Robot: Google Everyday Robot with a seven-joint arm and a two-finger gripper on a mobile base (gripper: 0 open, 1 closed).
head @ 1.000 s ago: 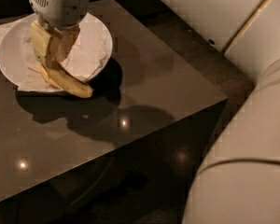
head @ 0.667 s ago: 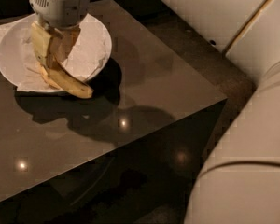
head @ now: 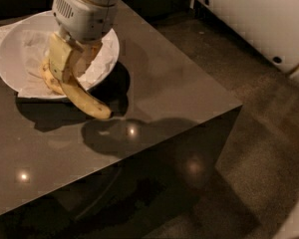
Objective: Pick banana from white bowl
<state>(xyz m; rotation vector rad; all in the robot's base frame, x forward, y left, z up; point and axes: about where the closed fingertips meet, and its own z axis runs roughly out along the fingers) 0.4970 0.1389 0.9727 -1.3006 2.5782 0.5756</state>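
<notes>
The white bowl (head: 6,59) sits on the far left corner of the dark, glossy desk (head: 159,88), wide and shallow. Crumpled white paper (head: 32,38) lines it and spills over its near rim. Another bit of white paper lies at the picture's edge, left of the bowl.

Over the right half of the bowl the grey, rounded arm end comes down from above, and the tool (head: 75,67) is held up above the bowl. Its two yellowish fingers (head: 61,59) are pressed onto the banana (head: 87,102), pinching its upper part. The banana slants down and to the right from the tool, crossing the bowl's near-right rim. Its darker tip hangs beyond the rim over the desk, with a dark shadow on the desk just right of the bowl.

Nearer the camera than the bowl, the desk top shows two small glints of light. Right of the desk edge is a mottled grey-brown floor (head: 269,148), and well to the right of the bowl, at the top corner, stands pale white furniture (head: 254,19)
</notes>
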